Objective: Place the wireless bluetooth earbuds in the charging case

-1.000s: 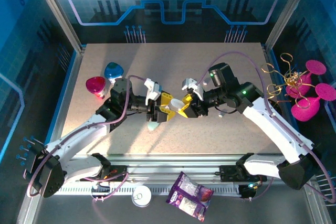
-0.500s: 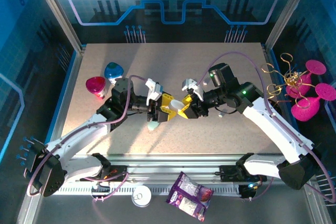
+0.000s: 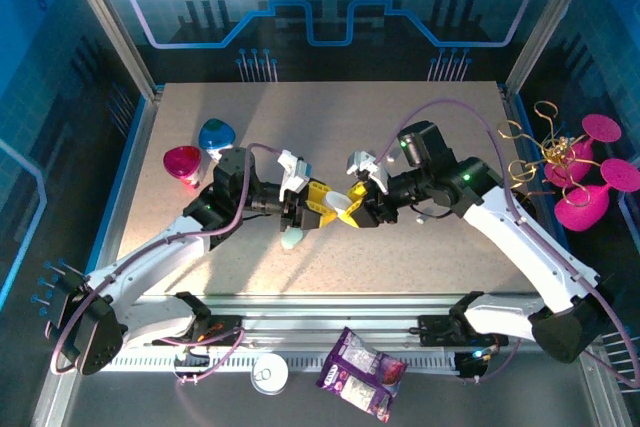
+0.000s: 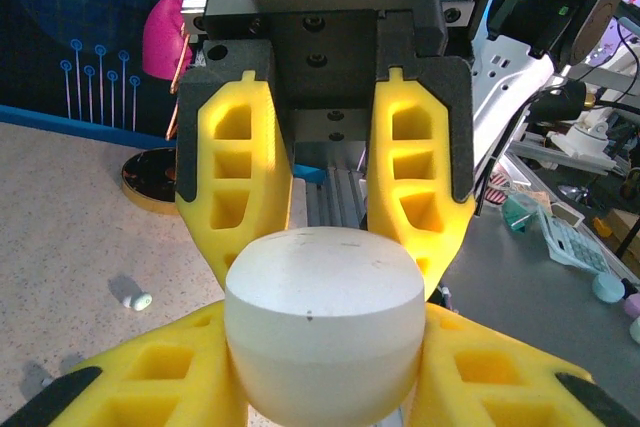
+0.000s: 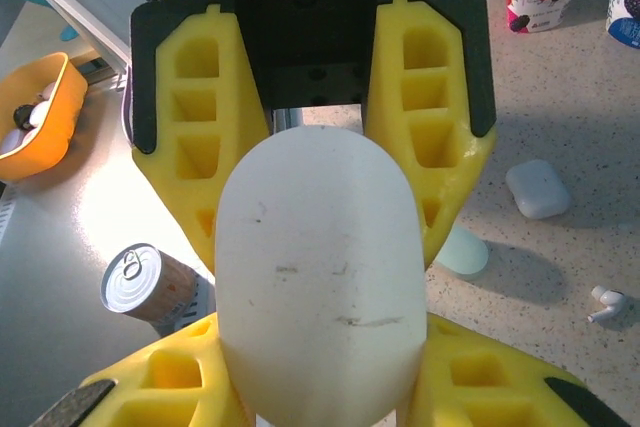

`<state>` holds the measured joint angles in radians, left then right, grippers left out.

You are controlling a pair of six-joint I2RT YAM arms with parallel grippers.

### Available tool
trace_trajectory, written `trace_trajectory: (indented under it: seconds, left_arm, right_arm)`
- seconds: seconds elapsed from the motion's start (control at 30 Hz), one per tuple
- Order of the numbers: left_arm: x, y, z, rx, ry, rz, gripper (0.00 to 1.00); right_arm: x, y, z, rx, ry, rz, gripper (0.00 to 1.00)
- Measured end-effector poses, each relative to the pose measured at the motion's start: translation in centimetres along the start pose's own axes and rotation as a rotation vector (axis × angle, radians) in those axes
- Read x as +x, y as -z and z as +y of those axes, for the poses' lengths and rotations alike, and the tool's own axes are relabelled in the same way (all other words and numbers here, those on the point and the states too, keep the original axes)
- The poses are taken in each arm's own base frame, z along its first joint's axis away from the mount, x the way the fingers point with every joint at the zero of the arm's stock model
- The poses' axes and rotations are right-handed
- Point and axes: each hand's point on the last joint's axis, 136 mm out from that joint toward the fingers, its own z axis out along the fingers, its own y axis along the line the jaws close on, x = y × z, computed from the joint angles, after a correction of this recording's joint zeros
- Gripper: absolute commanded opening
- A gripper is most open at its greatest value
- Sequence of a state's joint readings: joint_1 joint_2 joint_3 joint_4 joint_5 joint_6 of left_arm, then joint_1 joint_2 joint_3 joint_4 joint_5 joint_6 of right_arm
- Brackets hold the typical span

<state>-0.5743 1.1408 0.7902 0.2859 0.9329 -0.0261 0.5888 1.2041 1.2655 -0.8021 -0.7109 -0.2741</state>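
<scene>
Since a second ago the change is small: in the top view the left gripper [image 3: 315, 207] and the right gripper [image 3: 353, 207] have drawn slightly closer together, and the charging case [image 3: 340, 203] between them has slid a little toward the right arm. I read that as both arms settling a shared hold on the case and not yet reaching for an earbud, so nothing is inserted.

One earbud [image 5: 605, 299] lies loose on the table [image 5: 560, 77], off to the side of the held case and well apart from it. It is a tiny glossy white piece with a short stem. The left wrist view shows another small pale piece [image 4: 135, 300], probably a second bud, also clear of the case.

The case is a smooth matte white pebble, rounded at one end and faintly scuffed, and I see no open seam. Each gripper is clamped on it from an opposite end, with ribbed yellow fingers [image 5: 205, 137], hollow-celled and soft-looking, pressed to its flanks.

Just behind the held case sits a mint case [image 5: 465, 252], half hidden by a finger. Beyond that is a second white case [image 5: 537, 189], squarer with soft corners. On the other side a ring-pull can [image 5: 148, 282] and an orange bowl [image 5: 40, 112] sit off the speckled, grainy table.
</scene>
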Motion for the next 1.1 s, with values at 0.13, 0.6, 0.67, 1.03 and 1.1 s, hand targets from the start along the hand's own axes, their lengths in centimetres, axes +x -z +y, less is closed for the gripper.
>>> trace_trajectory:
  seconds: [0.13, 0.6, 0.67, 1.03, 1.1]
  left_arm:
    - [0.1, -0.2, -0.3, 0.010, -0.003, 0.003, 0.25]
    - [-0.1, -0.1, -0.3, 0.000, -0.042, -0.001, 0.24]
    - [0.0, -0.1, -0.3, -0.003, -0.045, 0.001, 0.23]
    - [0.4, 0.0, -0.3, -0.005, -0.140, -0.009, 0.19]
    - [0.5, -0.1, -0.1, -0.014, -0.174, -0.019, 0.18]
  right_arm:
    - [-0.3, 0.2, -0.1, 0.016, 0.015, -0.016, 0.58]
    - [-0.9, 1.6, -0.8, 0.100, -0.009, -0.097, 0.61]
    - [-1.3, 2.2, -1.1, 0.123, -0.017, -0.120, 0.61]
    - [-2.4, 3.9, -3.5, 0.243, -0.036, -0.209, 0.73]
    - [-2.2, 4.1, -3.6, 0.254, -0.032, -0.230, 0.77]
